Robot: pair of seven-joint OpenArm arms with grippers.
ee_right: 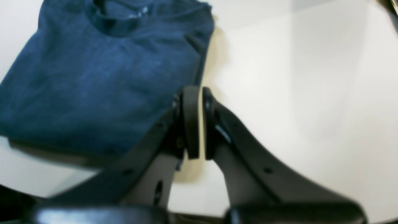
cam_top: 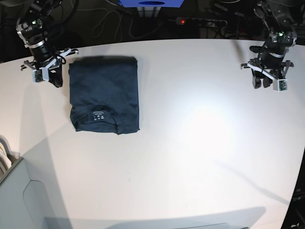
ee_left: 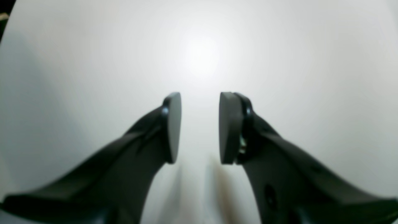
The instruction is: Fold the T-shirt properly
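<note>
The T-shirt (cam_top: 104, 94) lies folded into a neat rectangle on the white table (cam_top: 200, 143), toward its far side, collar and neck label (cam_top: 98, 116) facing the camera. The right gripper (cam_top: 49, 75) hangs just beside its far corner, fingers (ee_right: 191, 121) closed on nothing. The left gripper (cam_top: 268, 82) sits well apart over bare table, fingers (ee_left: 172, 126) parted and empty. The folding looks complete; what remains is probably only retreating both arms

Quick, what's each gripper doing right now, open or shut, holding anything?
Left gripper: open, empty, over bare table.
Right gripper: shut, holding nothing, beside the T-shirt.
</note>
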